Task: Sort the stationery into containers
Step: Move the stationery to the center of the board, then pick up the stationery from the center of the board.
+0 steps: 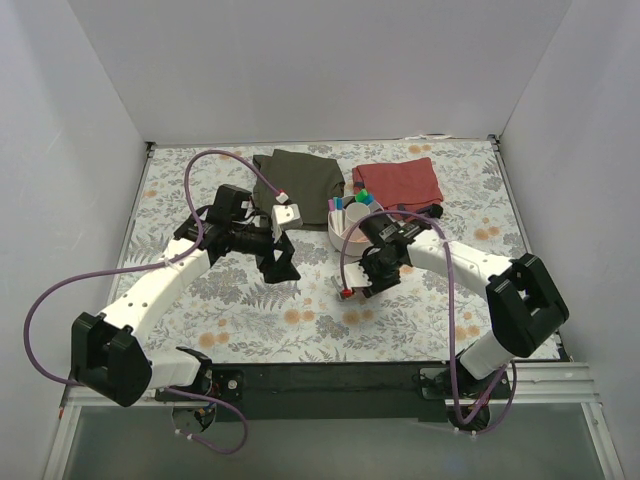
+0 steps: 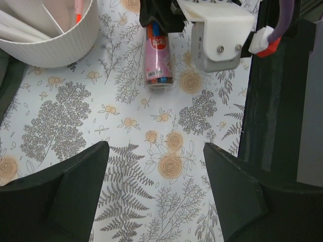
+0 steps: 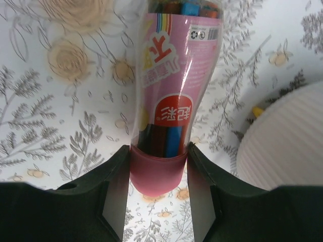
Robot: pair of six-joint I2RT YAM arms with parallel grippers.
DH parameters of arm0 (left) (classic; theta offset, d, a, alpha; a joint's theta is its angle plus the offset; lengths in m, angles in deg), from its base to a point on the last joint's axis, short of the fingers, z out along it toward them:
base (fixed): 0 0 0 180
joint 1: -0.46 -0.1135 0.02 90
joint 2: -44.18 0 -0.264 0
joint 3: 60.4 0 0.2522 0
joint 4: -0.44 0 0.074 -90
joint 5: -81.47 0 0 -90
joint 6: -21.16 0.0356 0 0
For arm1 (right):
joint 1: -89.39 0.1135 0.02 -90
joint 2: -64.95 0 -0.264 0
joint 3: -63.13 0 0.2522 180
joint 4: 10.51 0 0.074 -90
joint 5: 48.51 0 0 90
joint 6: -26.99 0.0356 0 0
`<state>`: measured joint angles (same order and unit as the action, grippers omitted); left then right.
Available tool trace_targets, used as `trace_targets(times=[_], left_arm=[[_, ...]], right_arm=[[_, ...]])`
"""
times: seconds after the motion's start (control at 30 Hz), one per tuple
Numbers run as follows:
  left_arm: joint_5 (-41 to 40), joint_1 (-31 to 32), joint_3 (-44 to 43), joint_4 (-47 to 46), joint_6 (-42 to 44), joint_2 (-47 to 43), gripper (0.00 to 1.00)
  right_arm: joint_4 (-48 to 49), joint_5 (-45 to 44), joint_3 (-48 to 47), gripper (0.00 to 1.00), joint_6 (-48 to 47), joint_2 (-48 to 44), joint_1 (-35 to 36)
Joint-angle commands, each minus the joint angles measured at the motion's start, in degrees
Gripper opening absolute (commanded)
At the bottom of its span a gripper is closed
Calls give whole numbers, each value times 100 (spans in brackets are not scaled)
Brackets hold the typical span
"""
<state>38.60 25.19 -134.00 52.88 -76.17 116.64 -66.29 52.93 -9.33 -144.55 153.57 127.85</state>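
Observation:
The fat pink tube (image 3: 166,101), clear-walled with coloured pens inside, lies on the flowered table. My right gripper (image 3: 159,148) is shut on its dark pink cap end, with both jaws touching it. The tube also shows in the left wrist view (image 2: 159,58), under the right gripper (image 2: 166,15). The round white bowl (image 2: 55,45) stands just beside it, holding thin white pens (image 2: 20,25) and a pink-orange pen (image 2: 78,10). In the top view the bowl (image 1: 340,236) holds capped markers (image 1: 358,198). My left gripper (image 2: 155,146) is open and empty over the bare table, left of the tube.
An olive cloth (image 1: 300,175) and a red cloth (image 1: 400,180) lie folded behind the bowl. White walls enclose the table on three sides. The two grippers (image 1: 282,268) (image 1: 365,275) are close together at mid-table. The bowl wall (image 3: 282,136) is behind the tube.

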Motion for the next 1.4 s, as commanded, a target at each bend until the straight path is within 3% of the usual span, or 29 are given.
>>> trace_targets(times=[0.0, 0.2, 0.4, 0.43, 0.67, 0.77, 0.97, 1.37], left_arm=[[-152, 49, -248, 447, 293, -242, 75], [-117, 67, -134, 492, 285, -286, 75], [-108, 146, -432, 553, 285, -14, 76], [-99, 155, -494, 579, 320, 48, 76], [-161, 453, -960, 799, 487, 470, 76], [-492, 847, -1109, 747, 618, 593, 76], [-1047, 1883, -2233, 1281, 1128, 1786, 76], [-2542, 3467, -5317, 2968, 768, 4424, 70]], right_arm=[[-70, -89, -19, 16, 823, 15, 442], [-26, -36, -89, 39, 1298, -2, 505], [-26, -107, 139, 52, 1517, -494, 426], [-34, -46, 226, 61, 1561, -590, 426], [-25, -63, 385, 66, 1790, -890, 242], [-61, 138, 106, 66, 2123, -1170, -214], [-131, 1254, -704, 66, 3186, -1953, -2830], [45, 1721, 138, 65, 4040, -2964, -5100]])
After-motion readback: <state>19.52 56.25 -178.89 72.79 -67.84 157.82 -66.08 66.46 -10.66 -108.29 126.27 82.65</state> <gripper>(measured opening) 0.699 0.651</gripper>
